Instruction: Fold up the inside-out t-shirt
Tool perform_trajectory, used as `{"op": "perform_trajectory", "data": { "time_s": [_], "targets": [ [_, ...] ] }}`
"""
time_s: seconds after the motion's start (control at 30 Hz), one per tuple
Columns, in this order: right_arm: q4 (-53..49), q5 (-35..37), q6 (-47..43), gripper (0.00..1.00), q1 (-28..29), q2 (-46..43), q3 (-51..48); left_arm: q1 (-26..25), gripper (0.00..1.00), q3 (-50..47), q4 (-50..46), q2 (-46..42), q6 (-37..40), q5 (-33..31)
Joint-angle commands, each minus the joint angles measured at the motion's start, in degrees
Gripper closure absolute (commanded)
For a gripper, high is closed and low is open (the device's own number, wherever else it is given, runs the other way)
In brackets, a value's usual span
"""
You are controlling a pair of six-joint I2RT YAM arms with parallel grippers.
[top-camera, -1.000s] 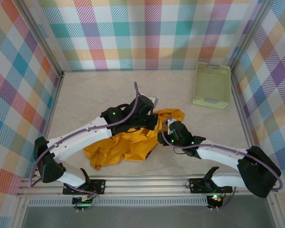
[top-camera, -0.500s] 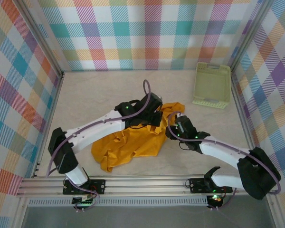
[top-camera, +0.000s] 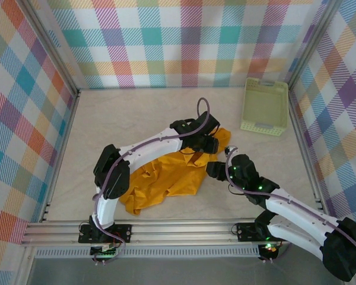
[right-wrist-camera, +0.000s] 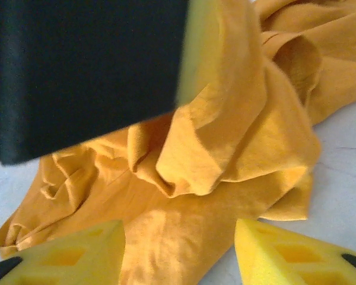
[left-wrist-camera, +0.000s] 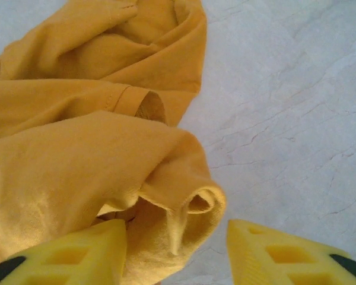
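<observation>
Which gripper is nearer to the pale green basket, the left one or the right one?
Left. The left gripper is at the t-shirt's far corner, toward the basket; the right gripper sits closer to the bases.

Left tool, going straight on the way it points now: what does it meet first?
Most likely the inside-out t-shirt. A rolled fold of it lies just ahead of the left tool, between its open fingers. Beside that fold is bare table. How far off the cloth is cannot be judged.
</observation>
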Motion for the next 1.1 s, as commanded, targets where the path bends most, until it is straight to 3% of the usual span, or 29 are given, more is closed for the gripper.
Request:
{"op": "perform_trajectory", "data": {
  "time_s": [0.0,0.13,0.23,0.33,0.5,0.67,0.87,1.07],
  "targets": [
    [6.13,-5.22,-2.23,0.51,1.01,2.26,1.38,0.43,0.42,-5.99,1.75,-9.92,0.77,-3.12],
    [1.81,-5.38,-6.15,0.57,2.88,9.53,8.94,0.99,0.33,-19.72,7.2,-21.39,0.18,-7.12],
    [-2.17,-4.74,-8.43,0.6,2.88,16.89,15.38,3.67,0.33,-28.74,9.07,-27.13,-2.29,-8.37],
    [-6.87,-3.15,-10.44,0.62,2.92,24.63,21.73,6.31,0.35,-35.7,12.35,-29.28,-3.51,-5.11],
    [-12.5,1.0,-12.58,0.67,2.66,33.51,28.98,6.47,0.37,-42.19,19.39,-28.82,-3.6,-1.76],
    [-14.47,3.87,-12.12,0.68,1.85,35.05,28.92,6.0,0.38,-45.27,29.09,-26.29,-4.46,4.34],
    [-12.89,3.46,-10.65,0.67,0.9,34.15,25.9,4.04,0.37,-42.6,33.3,-18.21,-4.84,7.1],
    [-11.19,2.49,-10.25,0.6,0.72,31.16,23.56,3.87,0.43,-38.94,31.89,-12.76,-6.35,2.43]
  ]
}}
